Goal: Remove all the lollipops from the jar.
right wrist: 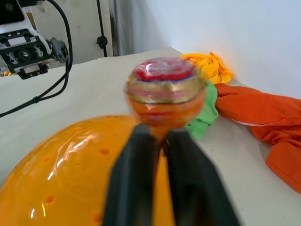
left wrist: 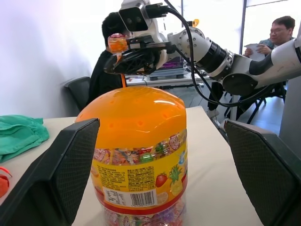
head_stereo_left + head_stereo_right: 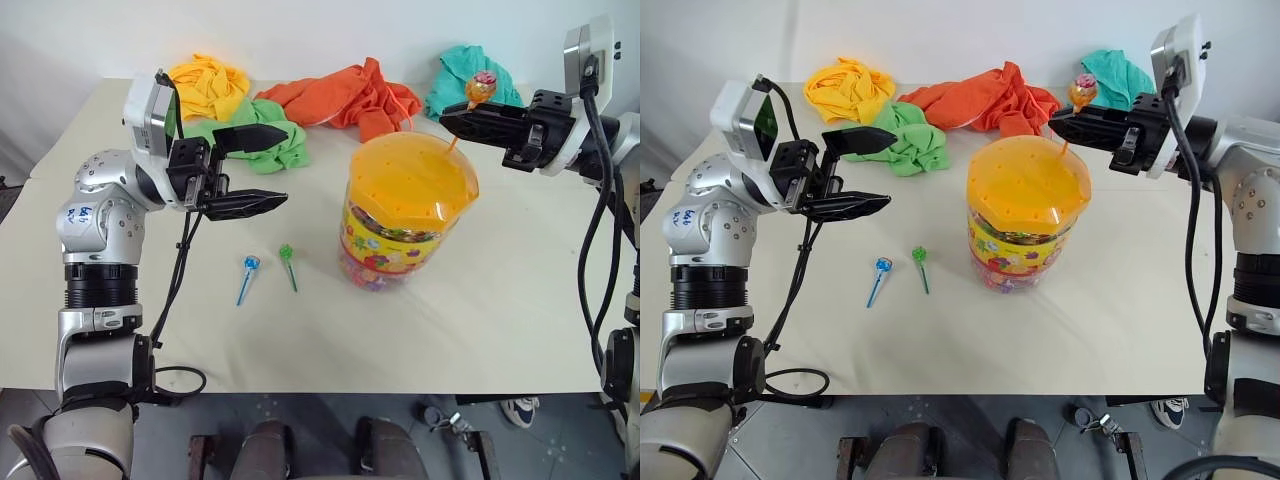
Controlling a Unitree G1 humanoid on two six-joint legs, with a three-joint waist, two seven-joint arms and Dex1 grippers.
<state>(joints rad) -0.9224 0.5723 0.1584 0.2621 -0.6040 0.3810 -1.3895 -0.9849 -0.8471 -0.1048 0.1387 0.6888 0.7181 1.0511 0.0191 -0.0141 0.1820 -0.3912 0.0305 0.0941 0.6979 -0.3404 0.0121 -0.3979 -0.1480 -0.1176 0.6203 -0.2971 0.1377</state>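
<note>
Two lollipops lie flat on the white table (image 3: 520,330), the blue lollipop (image 3: 250,265) and the green lollipop (image 3: 286,254) side by side, just apart, on the robot's left of the jar (image 3: 405,215). The jar stands upright near the table's middle, its orange domed lid on top and wrapped candies visible through the clear wall. Above the far right edge of the lid, the right gripper (image 3: 452,121) is clamped on the stick of the orange lollipop (image 3: 481,87), whose round head sits just above the black fingers; the stick slants down toward the lid, though whether its lower end is still in a hole is hard to tell. The left gripper (image 3: 277,165) hangs above the table to the left of the jar, jaws spread wide and holding nothing, pointing toward the jar. Behind, along the table's far edge, lie a yellow cloth (image 3: 210,83), a green cloth (image 3: 262,140), an orange cloth (image 3: 345,97) and a teal cloth (image 3: 462,68).
</note>
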